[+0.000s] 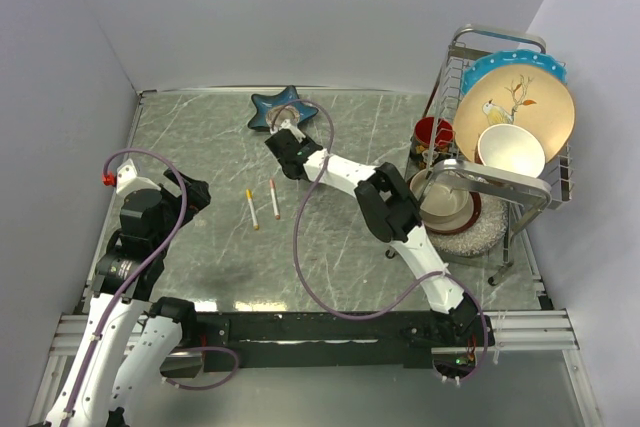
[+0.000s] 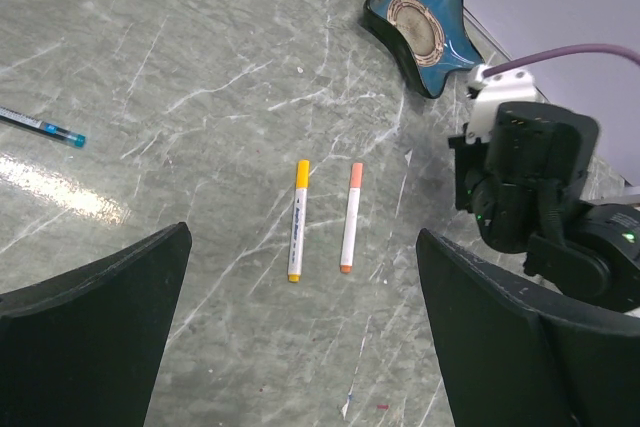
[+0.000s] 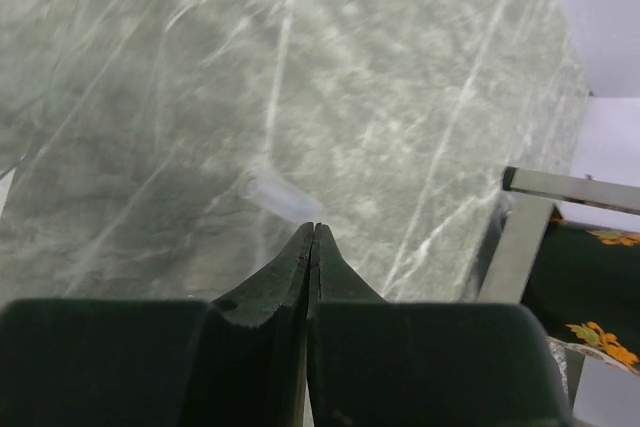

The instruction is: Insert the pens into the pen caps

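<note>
Two thin white pens lie side by side on the grey marble table. One pen carries a yellow cap on its far end. The other pen carries a salmon-orange cap. My left gripper hovers open to the left of the pens, nothing between its fingers. My right gripper is shut, beyond the pens near the star dish. A small clear blurred tube lies just past its tips.
A blue star-shaped dish sits at the back. A dish rack with a plate, bowls and a red mug fills the right side. A blue-tipped pen lies to the left. Purple cables loop over both arms.
</note>
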